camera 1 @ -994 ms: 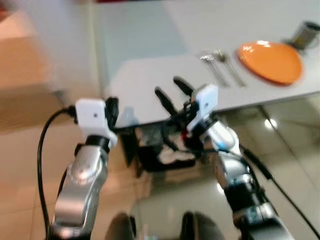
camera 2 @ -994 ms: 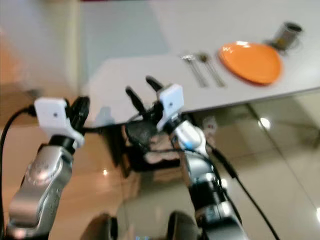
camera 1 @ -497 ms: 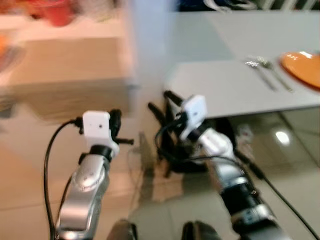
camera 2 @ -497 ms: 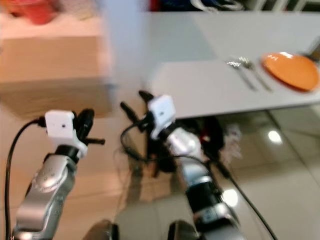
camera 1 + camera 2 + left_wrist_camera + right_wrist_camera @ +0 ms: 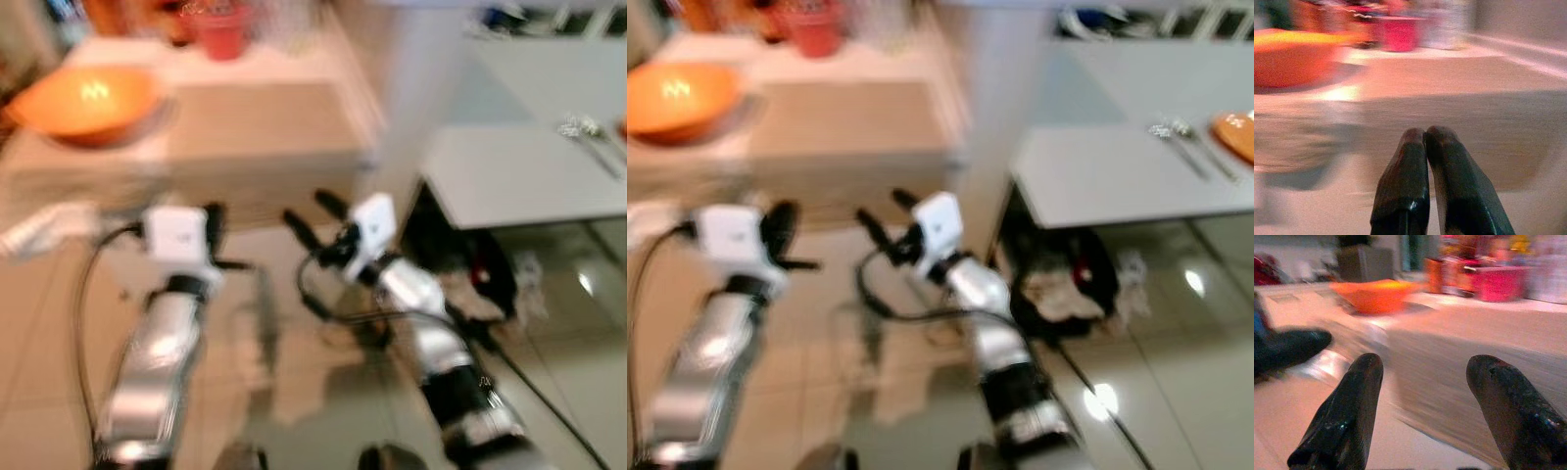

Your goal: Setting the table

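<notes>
A grey dining table (image 5: 519, 176) stands at the right, with a fork and spoon (image 5: 586, 134) lying on it and the edge of an orange plate (image 5: 1238, 131) beside them. To the left, an orange bowl (image 5: 86, 98) and a red pot (image 5: 221, 31) rest on a low wooden counter (image 5: 245, 122). My left gripper (image 5: 1424, 133) is shut and empty, held in the air in front of that counter. My right gripper (image 5: 315, 217) is open with nothing between its fingers, raised between the counter and the table. All views are blurred.
A dark bag and clutter (image 5: 460, 264) lie on the glossy tiled floor (image 5: 549, 372) under the table's near corner. Several coloured containers (image 5: 1469, 269) stand along the back of the counter. A pale wall or pillar (image 5: 421, 69) rises between counter and table.
The whole picture has swung left: the table and plate slid to the right edge, and the wooden counter with the orange bowl came into view. Both grippers keep their pose.
</notes>
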Controlling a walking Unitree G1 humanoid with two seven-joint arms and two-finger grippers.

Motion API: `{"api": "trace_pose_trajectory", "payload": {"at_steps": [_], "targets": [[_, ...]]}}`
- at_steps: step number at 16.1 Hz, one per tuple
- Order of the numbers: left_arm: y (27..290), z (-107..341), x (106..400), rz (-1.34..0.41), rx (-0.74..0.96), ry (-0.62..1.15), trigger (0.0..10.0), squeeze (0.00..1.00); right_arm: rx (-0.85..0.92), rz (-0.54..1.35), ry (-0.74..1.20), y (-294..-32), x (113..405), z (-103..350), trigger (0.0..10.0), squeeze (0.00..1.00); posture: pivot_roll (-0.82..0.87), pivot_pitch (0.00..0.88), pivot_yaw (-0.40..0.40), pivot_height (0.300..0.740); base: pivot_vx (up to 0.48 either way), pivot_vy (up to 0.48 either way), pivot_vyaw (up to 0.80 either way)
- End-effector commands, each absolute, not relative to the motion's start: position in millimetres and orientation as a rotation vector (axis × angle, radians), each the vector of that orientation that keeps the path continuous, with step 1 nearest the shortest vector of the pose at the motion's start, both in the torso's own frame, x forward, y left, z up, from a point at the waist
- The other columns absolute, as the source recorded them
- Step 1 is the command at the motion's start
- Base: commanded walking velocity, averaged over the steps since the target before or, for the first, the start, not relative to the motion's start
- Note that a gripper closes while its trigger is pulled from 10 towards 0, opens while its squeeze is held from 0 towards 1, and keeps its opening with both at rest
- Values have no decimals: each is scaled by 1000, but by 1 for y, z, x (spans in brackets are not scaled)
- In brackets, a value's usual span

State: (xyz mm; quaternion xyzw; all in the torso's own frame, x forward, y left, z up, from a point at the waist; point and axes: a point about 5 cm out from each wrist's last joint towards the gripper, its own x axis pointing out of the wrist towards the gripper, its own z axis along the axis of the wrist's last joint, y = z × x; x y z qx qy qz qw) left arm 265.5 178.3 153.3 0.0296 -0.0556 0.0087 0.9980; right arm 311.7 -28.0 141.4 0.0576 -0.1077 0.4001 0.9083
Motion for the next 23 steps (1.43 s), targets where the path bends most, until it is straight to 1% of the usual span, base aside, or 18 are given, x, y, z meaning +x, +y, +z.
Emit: {"api": "trace_pose_trajectory", "payload": {"at_steps": [1,3,4,6,7,9,12,13,16,17,18,19,23], "targets": [[176,165,266,21,59,-161,10000,0,129,801,-263,-37,317,154,10000,0,41,80,-3,740,0,480,0],[183,176,267,61,52,-205,10000,0,176,788,-296,-39,322,166,10000,0,44,79,-1,740,0,480,0],[189,184,267,93,41,-236,10000,0,211,781,-322,-42,325,177,10000,0,44,79,-1,740,0,480,569],[192,187,267,97,22,-247,10000,0,273,765,-387,-47,328,194,10000,0,43,78,-1,740,0,480,778],[186,187,267,60,12,-248,10000,0,315,758,-416,-50,329,205,10000,0,42,78,-2,740,0,480,750],[171,190,266,-28,-23,-272,10000,0,356,749,-451,-55,331,219,10000,0,40,76,-1,740,0,0,744],[160,192,265,-102,-36,-286,10000,0,349,655,-440,-62,341,227,10000,0,38,75,-2,740,0,0,0],[158,193,265,-123,-16,-294,10000,0,370,644,-375,-63,345,224,10000,0,33,76,-3,740,480,0,-800],[158,195,265,-129,-15,-305,10000,0,376,616,-362,-63,347,224,10000,0,31,76,-5,740,480,0,-800],[157,195,265,-134,-16,-306,10000,0,358,621,-345,-61,347,223,10000,0,30,76,-6,740,480,0,0],[157,195,266,-138,-18,-306,10000,0,363,630,-338,-59,346,223,10000,0,29,76,-6,740,480,0,-800],[156,195,266,-142,-20,-305,10000,0,333,611,-356,-60,347,225,10000,0,30,75,-7,740,480,0,0],[154,195,266,-151,-22,-309,10000,0,351,616,-377,-60,346,232,10000,0,31,76,-13,740,480,0,-322]]}}
